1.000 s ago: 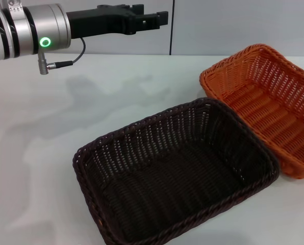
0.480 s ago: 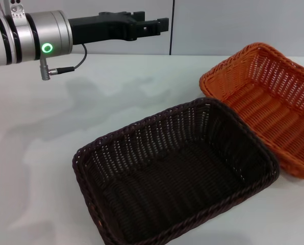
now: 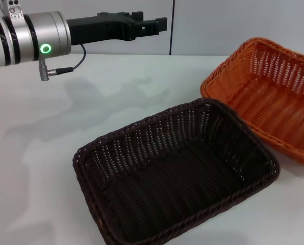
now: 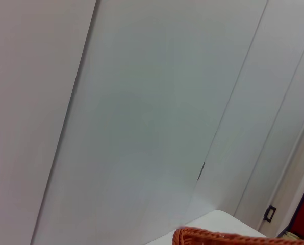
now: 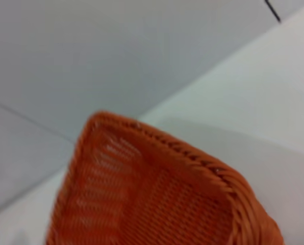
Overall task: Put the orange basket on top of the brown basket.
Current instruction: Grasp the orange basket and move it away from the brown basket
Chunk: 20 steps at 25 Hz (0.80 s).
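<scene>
Pincer of the left arm is held high above the far side of the white desk, stretched out toward the right, and it is open. It touches nothing and is well apart from both baskets. The right pincer is not visible in any view, so I cannot tell if it is open or closed. The brown basket stands flat on the desk near the front edge, with nothing inside. The orange basket is just beside it on the right, farther back, partly cut by the picture edge; it looks tilted, its far rim higher, and it is not on top of the brown basket.
</scene>
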### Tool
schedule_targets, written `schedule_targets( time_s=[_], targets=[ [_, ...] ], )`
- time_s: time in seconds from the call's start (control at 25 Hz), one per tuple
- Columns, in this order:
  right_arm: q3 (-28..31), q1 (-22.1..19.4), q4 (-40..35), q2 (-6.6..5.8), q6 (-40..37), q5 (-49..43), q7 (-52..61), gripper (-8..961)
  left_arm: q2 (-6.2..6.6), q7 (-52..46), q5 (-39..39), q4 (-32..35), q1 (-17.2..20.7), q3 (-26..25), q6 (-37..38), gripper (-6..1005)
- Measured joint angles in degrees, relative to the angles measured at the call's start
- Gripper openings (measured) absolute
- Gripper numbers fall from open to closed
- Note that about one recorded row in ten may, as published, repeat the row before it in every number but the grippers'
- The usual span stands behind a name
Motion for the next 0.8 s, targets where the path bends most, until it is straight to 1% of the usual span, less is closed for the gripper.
schedule_targets(
  time_s=[0.08, 0.12, 0.28, 0.44, 0.48, 0.64, 0.8],
  targets=[
    [0.16, -1.52, -0.31, 0.41, 0.53, 4.02, -1.09, 382, 0.01, 0.00, -0.02, -0.01, 0.04, 0.02, 0.02, 813],
    [0.16, -1.52, -0.31, 0.41, 0.53, 4.02, -1.09, 380, 0.01, 0.00, -0.03, -0.02, 0.05, 0.02, 0.03, 813],
    [0.65, -3.16, -0.44, 1.03, 0.75, 9.41, -3.53, 357, 0.02, 0.00, -0.12, -0.18, 0.11, -0.03, 0.15, 813],
    [0.82, -3.53, -0.50, 1.32, 0.88, 11.42, -4.72, 325, 0.02, 0.00, -0.28, -0.18, 0.12, -0.01, 0.16, 813],
    [1.18, -3.63, -0.55, 1.64, 0.90, 12.50, -5.67, 320, 0.02, 0.00, -0.28, -0.18, 0.12, -0.01, 0.16, 813],
    [1.65, -3.65, -0.72, 2.06, 0.77, 13.92, -6.68, 298, -0.04, 0.00, -0.82, -0.03, 0.25, 0.02, 0.29, 813],
    [2.21, -4.07, -0.88, 2.40, 0.31, 18.21, -8.73, 290, -0.06, 0.00, -0.90, 0.00, 0.30, -0.13, 0.23, 813]
  ],
)
